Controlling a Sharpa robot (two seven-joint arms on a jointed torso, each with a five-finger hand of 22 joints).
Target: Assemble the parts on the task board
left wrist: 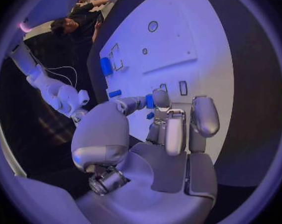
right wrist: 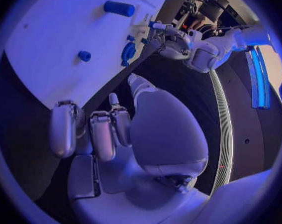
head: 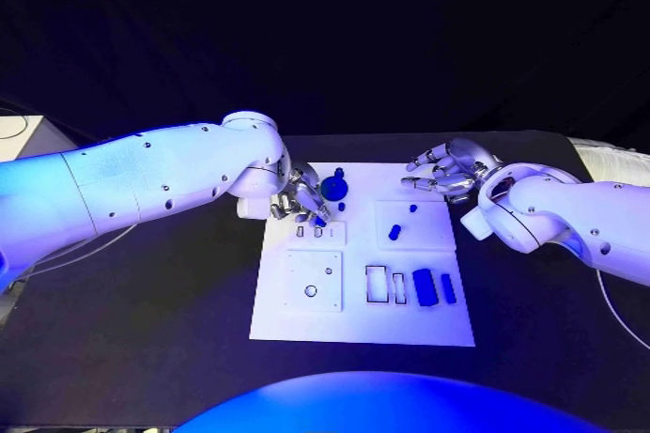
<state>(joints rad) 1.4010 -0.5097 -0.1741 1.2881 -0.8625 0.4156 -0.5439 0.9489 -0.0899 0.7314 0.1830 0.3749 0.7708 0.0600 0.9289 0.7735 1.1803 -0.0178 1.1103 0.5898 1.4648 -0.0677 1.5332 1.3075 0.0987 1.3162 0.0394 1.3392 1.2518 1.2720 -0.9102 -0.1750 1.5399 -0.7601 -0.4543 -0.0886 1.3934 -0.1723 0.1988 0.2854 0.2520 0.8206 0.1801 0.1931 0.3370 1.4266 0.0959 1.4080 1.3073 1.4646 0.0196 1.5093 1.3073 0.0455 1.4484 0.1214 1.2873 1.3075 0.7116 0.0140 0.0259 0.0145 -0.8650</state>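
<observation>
Our left hand (head: 296, 200) hangs over the far left part of the board (head: 359, 334), fingers pointing down at the two small slots (head: 309, 232) there, and between the fingertips we pinch a small blue part (left wrist: 149, 101), which the left wrist view shows held close to the white surface. We judge we hold it upright above those slots because that is where it is meant to seat; we cannot tell whether it already touches the board. Our right hand (head: 444, 175) waits at the far right corner of the board, fingers spread and curled loosely on nothing, kept to the side, we think, so the left has room to work. Other parts lie loose or stand where they are: a round blue piece (head: 336, 183) near the far edge just beside our left hand, a small peg (head: 394, 232) on the square panel in the middle right, and two longer blocks (head: 434, 287) lying beside the empty rectangular slots (head: 385, 284) on the near right, probably waiting for those openings. The near left panel (head: 313, 281) has a round hole (head: 310, 290), unfilled. Most of the assembly looks yet to be done.
</observation>
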